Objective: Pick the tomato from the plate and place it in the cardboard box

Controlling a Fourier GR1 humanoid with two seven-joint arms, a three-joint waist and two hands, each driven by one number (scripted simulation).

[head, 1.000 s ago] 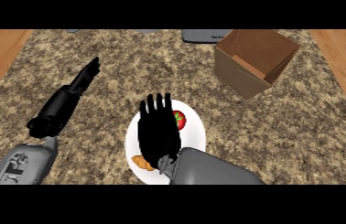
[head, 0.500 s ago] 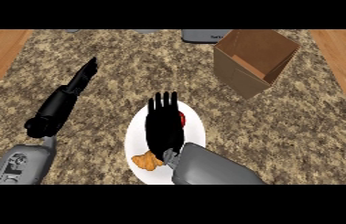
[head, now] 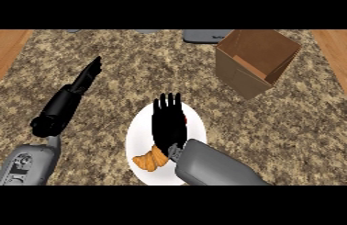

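Note:
A white plate lies on the speckled counter near the view's lower middle. My right hand lies over it, fingers straight and pointing away from me, open. It covers nearly all of the tomato; only a red sliver shows at the hand's right edge. An orange croissant rests on the plate's near left part, beside my right wrist. The open cardboard box stands at the upper right, apart from the plate. My left hand rests at the left, fingers straight, open and holding nothing.
A grey object lies at the counter's far edge, left of the box. Wooden strips border the counter at both sides.
My right hand has slid slightly right and lower over the plate, hiding more of the tomato. The left hand has moved slightly right.

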